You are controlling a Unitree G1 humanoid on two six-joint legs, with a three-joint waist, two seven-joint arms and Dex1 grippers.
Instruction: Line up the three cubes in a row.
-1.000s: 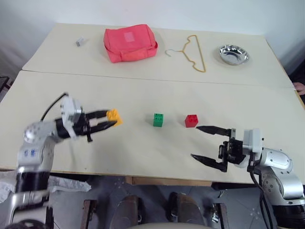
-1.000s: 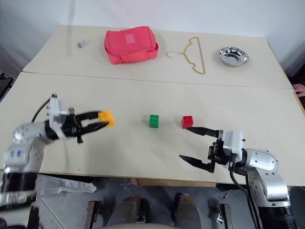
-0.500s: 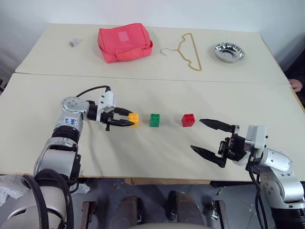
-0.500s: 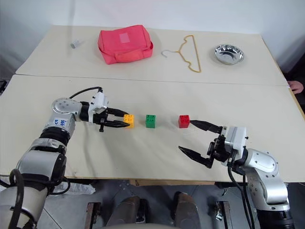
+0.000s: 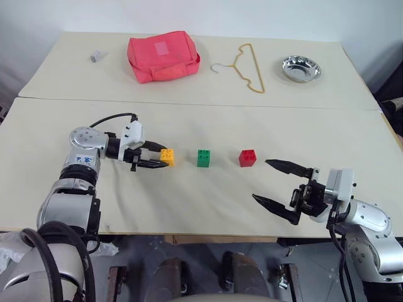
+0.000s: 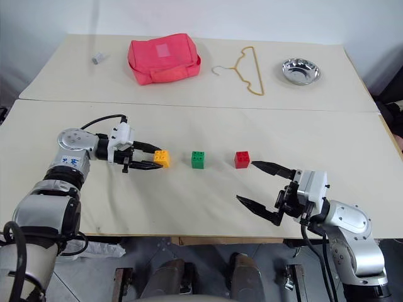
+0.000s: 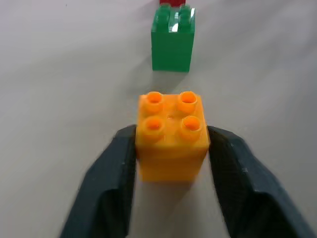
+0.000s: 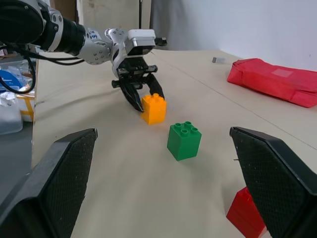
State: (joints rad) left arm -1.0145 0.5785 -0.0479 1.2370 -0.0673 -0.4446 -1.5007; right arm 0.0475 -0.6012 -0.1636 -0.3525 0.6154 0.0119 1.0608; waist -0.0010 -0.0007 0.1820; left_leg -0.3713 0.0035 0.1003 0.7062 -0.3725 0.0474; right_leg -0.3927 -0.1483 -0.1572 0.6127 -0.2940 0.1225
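Yellow-orange cube (image 7: 172, 135) sat on the counter (image 5: 189, 195), between the left gripper (image 5: 158, 158) fingers.

They flanked its flat sides, contact unclear; green cube (image 5: 204, 158) and red cube (image 5: 247, 157) lined up beyond. The bricks looked light, stiff and smooth. Right gripper (image 5: 281, 191) wide, empty.

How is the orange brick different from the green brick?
The orange brick is yellow-orange; the green brick is green. The orange brick sits between the fingers of the left gripper, while the green brick stands free with nothing near its sides. The orange brick is at the left end of the row; the green brick is in the middle, next to the red brick. Both rest on the table, studs up, and look about the same size.
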